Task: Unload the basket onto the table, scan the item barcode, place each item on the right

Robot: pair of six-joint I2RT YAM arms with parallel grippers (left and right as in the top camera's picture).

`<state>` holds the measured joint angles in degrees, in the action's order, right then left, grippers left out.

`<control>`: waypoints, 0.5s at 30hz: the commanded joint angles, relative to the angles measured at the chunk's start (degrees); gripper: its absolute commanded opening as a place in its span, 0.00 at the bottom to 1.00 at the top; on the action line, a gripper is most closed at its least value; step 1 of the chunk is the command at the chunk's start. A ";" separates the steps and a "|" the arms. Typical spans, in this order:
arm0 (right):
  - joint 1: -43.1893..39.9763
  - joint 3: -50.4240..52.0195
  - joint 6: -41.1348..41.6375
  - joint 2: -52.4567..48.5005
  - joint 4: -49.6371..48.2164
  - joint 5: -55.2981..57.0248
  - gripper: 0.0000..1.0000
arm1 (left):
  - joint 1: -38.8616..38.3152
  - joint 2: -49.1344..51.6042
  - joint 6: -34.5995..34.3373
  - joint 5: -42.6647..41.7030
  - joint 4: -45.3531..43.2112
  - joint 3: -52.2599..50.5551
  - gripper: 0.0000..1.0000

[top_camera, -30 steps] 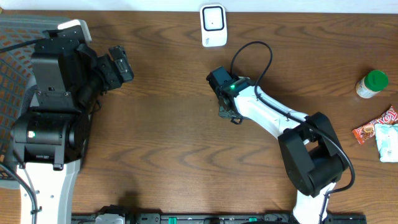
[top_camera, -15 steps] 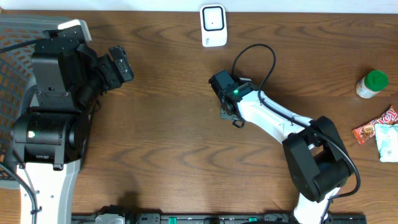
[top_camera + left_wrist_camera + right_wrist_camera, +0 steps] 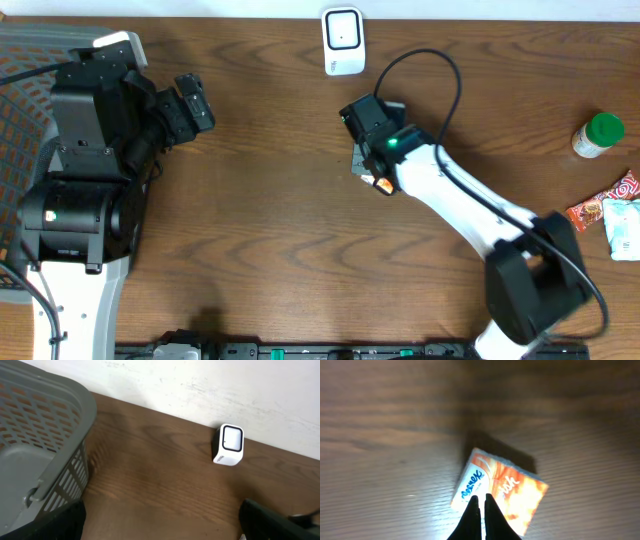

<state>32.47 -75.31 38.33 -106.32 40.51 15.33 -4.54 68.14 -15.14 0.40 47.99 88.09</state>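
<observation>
Far left: grey basket (image 3: 50,467) at the table (image 3: 260,220) edge. Left gripper (image 3: 195,102) is just beside it, jaws wide, holding nothing.

Top centre: white scanner (image 3: 342,40) stands near the wall.

Right of centre: right gripper (image 3: 481,504), jaws pressed together, tips over an orange tissue pack (image 3: 515,495) lying flat on the table below the scanner. Cannot tell whether they touch.

Far right: green-capped bottle (image 3: 598,134), snack packets (image 3: 600,209).

Just under the right claw (image 3: 481,497) lies a tissue pack (image 3: 515,495); open counter (image 3: 270,200) spreads to its left, the scanner (image 3: 342,40) well ahead.
</observation>
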 commanded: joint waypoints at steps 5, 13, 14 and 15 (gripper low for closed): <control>-0.13 0.22 0.61 -9.14 0.98 -3.63 0.01 | 0.28 0.02 0.50 0.72 -0.02 0.63 0.98; -0.13 -1.20 -0.70 -3.80 1.57 -3.67 0.02 | 0.28 0.02 0.50 0.70 -0.02 0.63 0.98; -0.13 -1.20 -0.68 -2.67 1.95 -3.85 0.05 | 0.28 0.02 0.50 0.72 -0.02 0.63 0.98; -0.13 -1.20 -0.68 -1.27 2.40 -4.11 0.15 | 0.28 0.02 0.50 0.72 -0.02 0.63 0.98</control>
<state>32.47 -75.72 38.39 -112.18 42.39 12.43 -4.54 68.14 -15.14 0.40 47.99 88.09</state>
